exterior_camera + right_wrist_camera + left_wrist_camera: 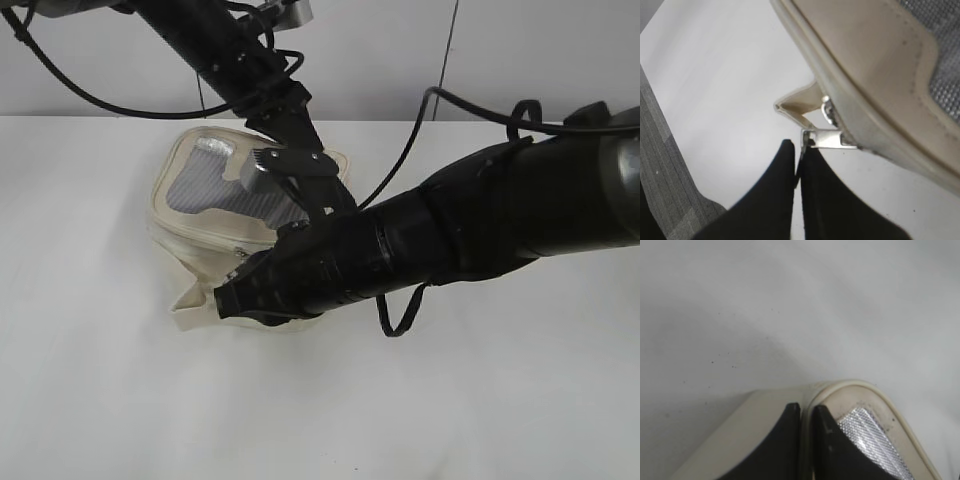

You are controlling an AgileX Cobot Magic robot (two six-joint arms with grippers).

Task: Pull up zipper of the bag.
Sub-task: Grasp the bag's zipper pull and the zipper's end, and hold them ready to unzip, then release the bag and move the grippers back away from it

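The cream bag (200,222) with a grey mesh top lies on the white table, left of centre. My left gripper (310,195) reaches down from the back. It is shut on the bag's raised rim beside the mesh, as the left wrist view (806,412) shows on the bag (765,415). My right gripper (228,298) is at the bag's near lower corner. In the right wrist view it (799,147) is shut on the end of the silver zipper pull (830,139), which sticks out from the edge of the bag (875,75). In the exterior view the zipper slider shows just beside the right gripper.
The bag's cream strap (192,303) folds out at the near left corner, next to the pull (795,102). The white table (120,400) spreads all round. A grey textured surface (660,180) lies beyond the table's edge. Black cables (410,150) hang behind the arms.
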